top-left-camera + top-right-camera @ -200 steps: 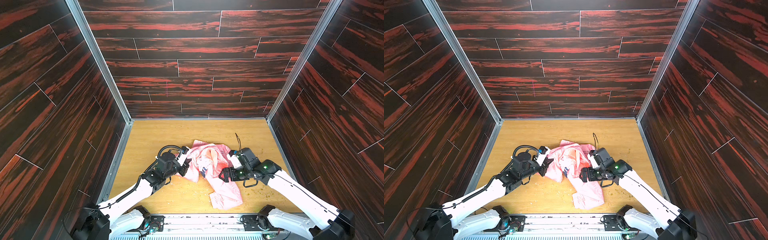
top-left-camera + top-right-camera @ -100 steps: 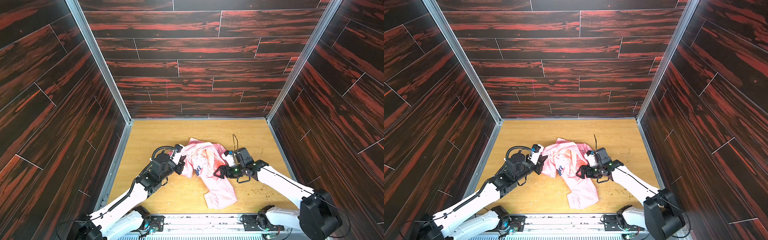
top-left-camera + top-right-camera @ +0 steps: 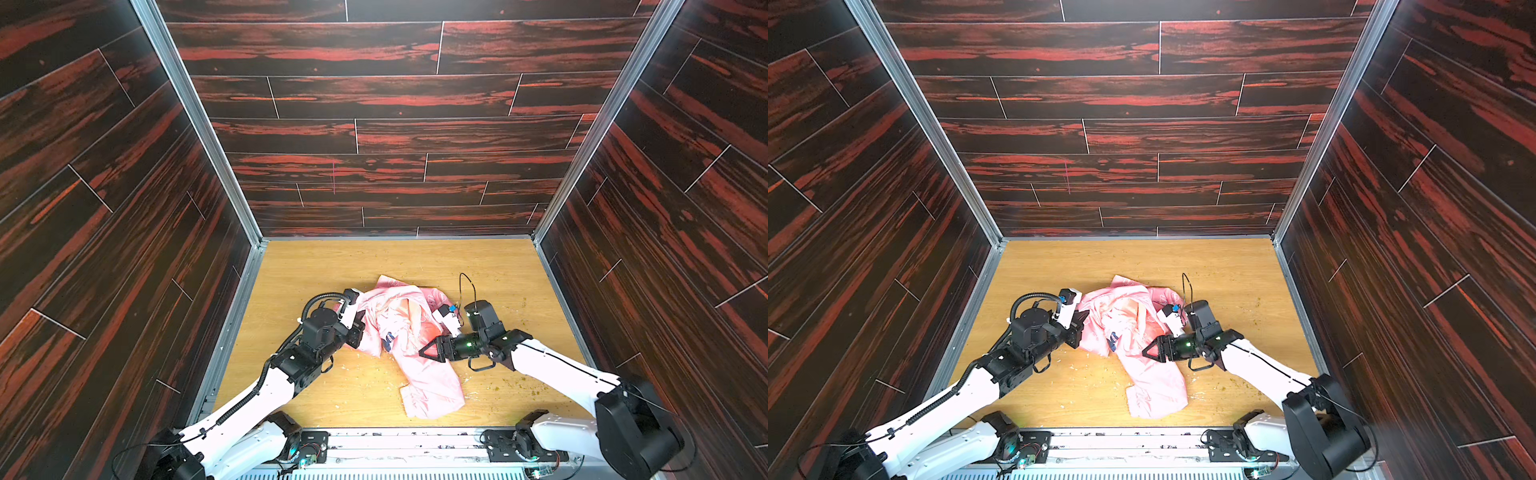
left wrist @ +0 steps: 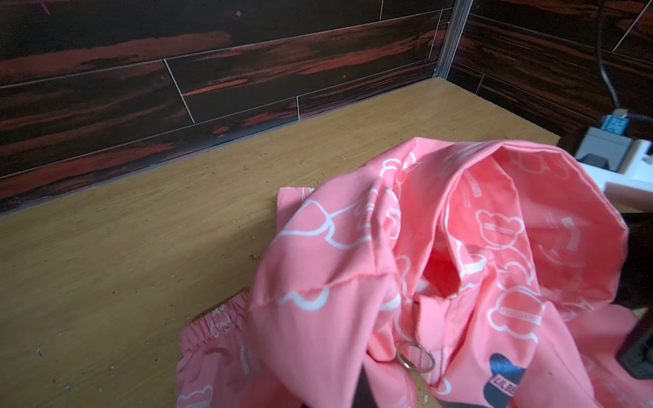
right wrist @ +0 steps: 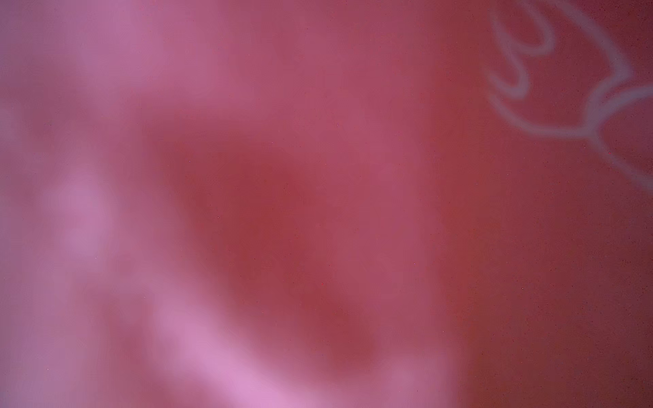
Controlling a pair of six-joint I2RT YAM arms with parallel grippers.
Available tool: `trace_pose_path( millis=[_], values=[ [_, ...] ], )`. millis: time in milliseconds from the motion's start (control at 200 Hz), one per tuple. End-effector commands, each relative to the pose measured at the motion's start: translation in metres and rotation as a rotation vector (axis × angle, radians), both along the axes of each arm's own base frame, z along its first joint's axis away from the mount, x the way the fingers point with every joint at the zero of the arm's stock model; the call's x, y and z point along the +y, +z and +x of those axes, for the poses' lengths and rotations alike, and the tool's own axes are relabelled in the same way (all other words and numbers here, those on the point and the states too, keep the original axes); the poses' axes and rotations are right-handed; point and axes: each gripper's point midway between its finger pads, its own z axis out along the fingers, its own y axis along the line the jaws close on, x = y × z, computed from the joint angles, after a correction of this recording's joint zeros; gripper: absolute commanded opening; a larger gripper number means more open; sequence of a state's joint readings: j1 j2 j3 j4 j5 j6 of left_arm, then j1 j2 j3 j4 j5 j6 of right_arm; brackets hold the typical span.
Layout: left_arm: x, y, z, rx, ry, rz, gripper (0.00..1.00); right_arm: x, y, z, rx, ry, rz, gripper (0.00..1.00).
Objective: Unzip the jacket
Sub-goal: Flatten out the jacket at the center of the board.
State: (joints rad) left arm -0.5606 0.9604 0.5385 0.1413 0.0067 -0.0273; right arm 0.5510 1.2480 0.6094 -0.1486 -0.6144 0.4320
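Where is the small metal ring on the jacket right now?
Only the left wrist view shows the metal ring: it lies on the jacket, at the front opening, right beside the dark bear logo.

Blurred jacket (image 5: 318, 212) cloth fills the right wrist view. In both top views, folds hide the tips of the left gripper (image 3: 358, 330). The gap of the right gripper (image 3: 421, 353) is too small to tell. The logo (image 4: 505, 379) is cut off.
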Motion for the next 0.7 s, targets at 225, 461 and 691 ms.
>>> trace_pose_path(
  millis=[225, 461, 691],
  values=[
    [0.027, 0.013, 0.011, -0.042, 0.156, -0.012, 0.0, 0.0, -0.008, -0.005, 0.005, -0.028, -0.101, 0.09],
    [0.052, 0.053, 0.009, -0.12, 0.257, 0.045, 0.0, -0.022, 0.071, 0.036, -0.226, -0.196, -0.213, 0.0],
    [0.066, 0.11, -0.002, -0.224, 0.248, 0.141, 0.0, -0.063, 0.167, 0.061, -0.497, -0.324, -0.363, 0.0]
  ],
)
